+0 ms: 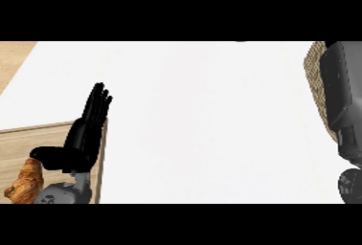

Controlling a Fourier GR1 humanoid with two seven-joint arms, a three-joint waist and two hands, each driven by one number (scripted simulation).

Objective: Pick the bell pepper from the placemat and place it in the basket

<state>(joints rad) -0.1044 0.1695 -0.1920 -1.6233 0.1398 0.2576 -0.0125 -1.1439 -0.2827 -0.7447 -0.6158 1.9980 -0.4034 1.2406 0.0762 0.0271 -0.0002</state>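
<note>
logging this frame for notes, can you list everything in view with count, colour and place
placemat: 1, light wood, at lower left, partly cut off
counter: 1, white, fills most of the view
croissant: 1, golden brown, bottom left corner, partly cut off
basket: 1, woven tan, right edge, mostly hidden behind the right forearm
bell pepper: not visible
left hand: 1, black, open, fingers up, resting at lower left
right forearm: 1, dark grey, along right edge; its hand cannot be made out

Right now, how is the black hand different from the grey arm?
The left hand is black, fingers straight and pointing up; the right forearm is grey, its hand out of view. The left hand is beside a brown pastry; the right forearm lies across a woven basket. Both are near the view's edges.
</note>
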